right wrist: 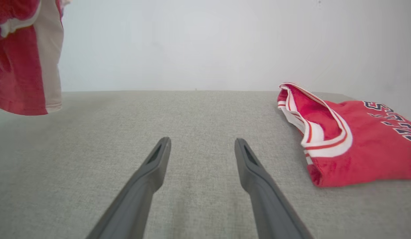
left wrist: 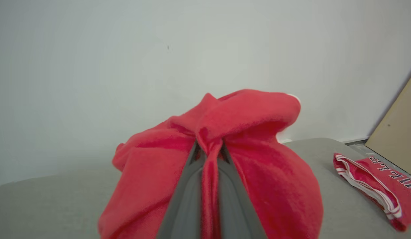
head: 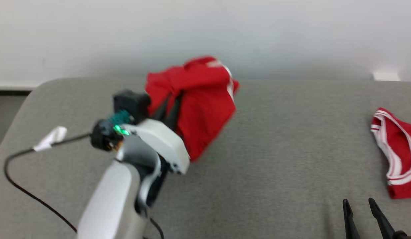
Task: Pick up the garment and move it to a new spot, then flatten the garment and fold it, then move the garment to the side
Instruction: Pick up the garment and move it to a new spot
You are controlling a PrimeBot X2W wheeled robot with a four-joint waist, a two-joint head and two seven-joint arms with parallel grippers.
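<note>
The garment [head: 205, 109] is a red piece with white trim, bunched up and hanging above the grey table [head: 275, 149] at the back centre. My left gripper [head: 175, 96] is shut on a pinched fold of it; in the left wrist view the cloth [left wrist: 258, 166] drapes over both sides of the left gripper [left wrist: 208, 146]. Its hanging edge [right wrist: 16, 66] shows at the top left of the right wrist view. My right gripper [head: 358, 200] stands open and empty low over the table's front right, its fingers apart around the gripper midpoint [right wrist: 202, 141].
A second red jersey [head: 396, 152] with white bands and lettering lies folded on the table's right side [right wrist: 351, 142]. A black cable [head: 26, 192] with a white tag [head: 51, 137] trails from my left arm. A pale wall stands behind; a brown board [left wrist: 398, 132] leans at the right.
</note>
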